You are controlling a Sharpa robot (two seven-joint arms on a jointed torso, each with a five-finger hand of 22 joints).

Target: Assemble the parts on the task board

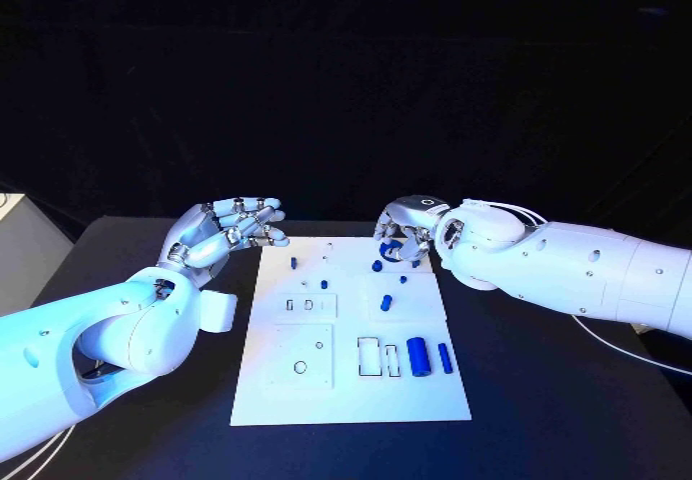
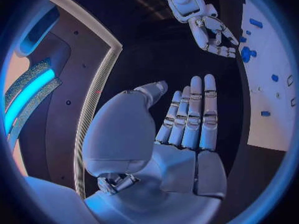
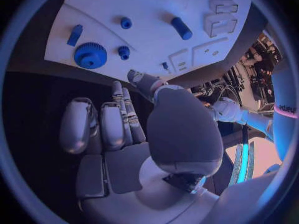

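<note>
two hands above the task board point(image 1: 351, 400)'s far end, left hand point(image 1: 228, 232) open-fingered, right hand point(image 1: 405, 232) curled

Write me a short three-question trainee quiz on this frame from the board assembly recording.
1. True or false: the left hand holds a blue part.
2. Which hand is over the far edge of the board? A) left B) right C) neither
3. Fill in: the gear lies near the board's ____ edge, close to the right hand.

Key: 1 false, it is open and empty, beside the board over the table. 2 B. 3 far.
</note>
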